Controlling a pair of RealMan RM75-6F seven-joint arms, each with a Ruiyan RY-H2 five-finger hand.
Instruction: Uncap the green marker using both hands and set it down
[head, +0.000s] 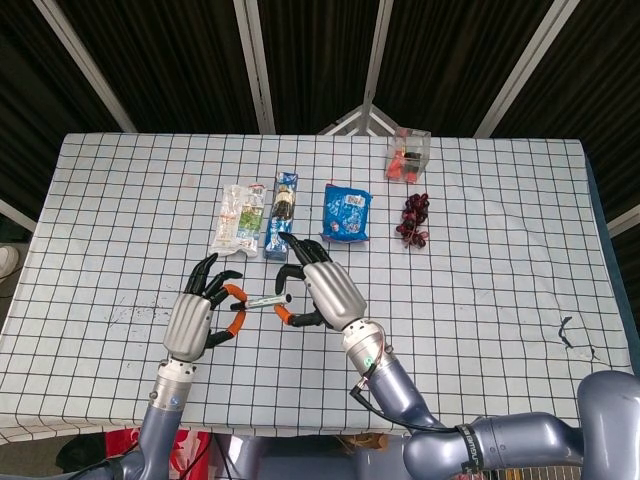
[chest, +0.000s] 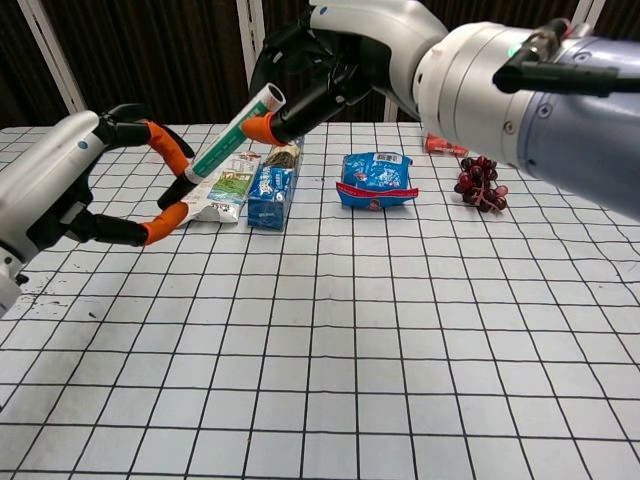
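The right hand pinches the green marker near its white end, while the left hand's spread fingers bracket its black cap.

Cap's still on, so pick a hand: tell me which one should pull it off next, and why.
Left. The right hand already holds the green marker by its body, raised off the table. The left hand is empty, and its orange-tipped fingers bracket the marker's dark cap, ready to close on it.
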